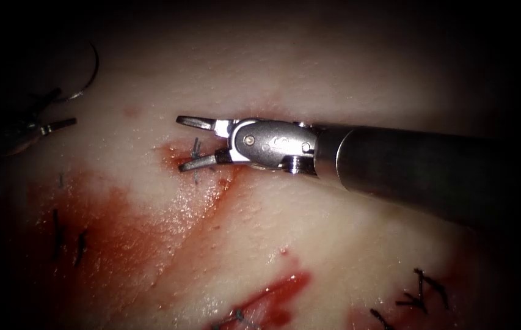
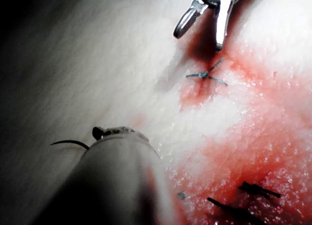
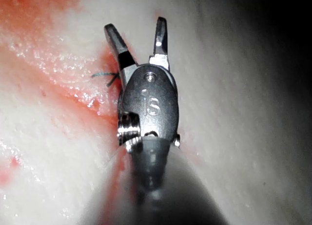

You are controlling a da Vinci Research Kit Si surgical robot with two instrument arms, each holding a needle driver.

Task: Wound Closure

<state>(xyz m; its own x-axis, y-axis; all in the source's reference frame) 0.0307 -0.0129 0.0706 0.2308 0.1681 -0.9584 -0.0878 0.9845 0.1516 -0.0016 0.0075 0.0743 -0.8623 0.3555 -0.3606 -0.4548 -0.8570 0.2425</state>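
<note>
Over the upper end of the cut [image 1: 211, 195], in the endoscope view, the right tool [image 1: 188, 142] is seen entering from the right with its jaws spread apart and nothing held between them. A knotted stitch [image 1: 196, 160] with short cut ends sits just beside the lower jaw, on the tissue [image 1: 333, 244]. Red fluid [image 1: 126, 226] is spread left of the cut and along it. Far left, in shadow, the left tool [image 1: 58, 125] is seen; the needle [image 1: 89, 76] is curved above it, out of the tissue, apparently held near one end, though the grip is too dark to be sure. Older dark stitches [image 1: 422, 293] are seen at lower right.

From the left wrist view, the left tool's shaft [image 2: 117, 181] is seen close up, with the needle [image 2: 70, 143] showing as a thin dark arc beside its tip. The right tool [image 2: 204, 32] is seen beyond, jaws parted above the stitch [image 2: 207, 75].

From the right wrist view, the right tool [image 3: 135, 32] is shown with jaws released and empty, the stitch [image 3: 106, 76] just beside one jaw, on the fluid-stained edge of the cut.
</note>
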